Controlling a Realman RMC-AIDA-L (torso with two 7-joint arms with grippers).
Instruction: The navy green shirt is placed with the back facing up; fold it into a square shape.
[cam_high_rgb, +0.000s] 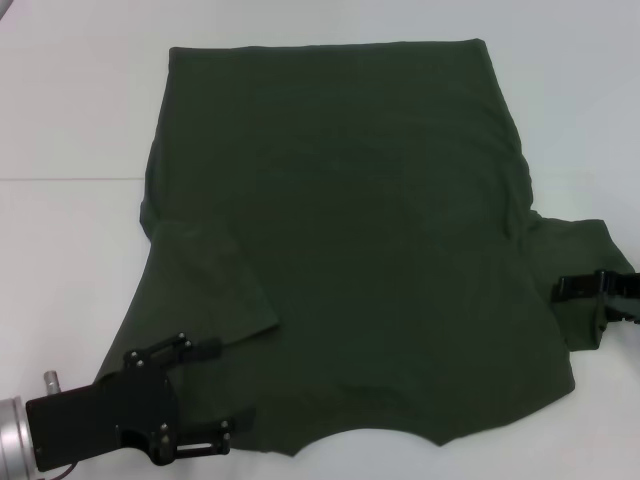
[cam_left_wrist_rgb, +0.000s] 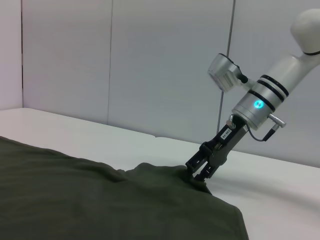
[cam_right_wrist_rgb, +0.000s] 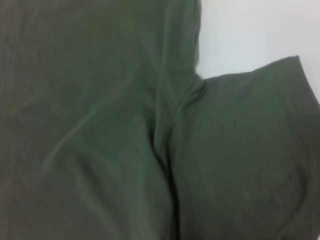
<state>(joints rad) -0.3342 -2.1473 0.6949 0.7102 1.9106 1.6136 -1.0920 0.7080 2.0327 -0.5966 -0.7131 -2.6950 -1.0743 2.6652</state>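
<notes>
The navy green shirt (cam_high_rgb: 350, 230) lies flat on the white table, plain side up, collar edge toward me. Its left sleeve (cam_high_rgb: 215, 285) is folded in over the body. The right sleeve (cam_high_rgb: 575, 245) still sticks out sideways. My left gripper (cam_high_rgb: 222, 390) hovers open over the shirt's near left corner, nothing between its fingers. My right gripper (cam_high_rgb: 565, 290) is at the right sleeve. In the left wrist view the right gripper (cam_left_wrist_rgb: 199, 176) points down with its open tips at a small raised bunch of sleeve cloth. The right wrist view shows the sleeve (cam_right_wrist_rgb: 245, 160) and the armpit seam (cam_right_wrist_rgb: 167, 135).
The white table (cam_high_rgb: 70, 260) has bare surface to the left, behind and to the right of the shirt. A seam (cam_high_rgb: 70, 178) crosses the table top at the left. Grey wall panels (cam_left_wrist_rgb: 150, 65) stand beyond the table.
</notes>
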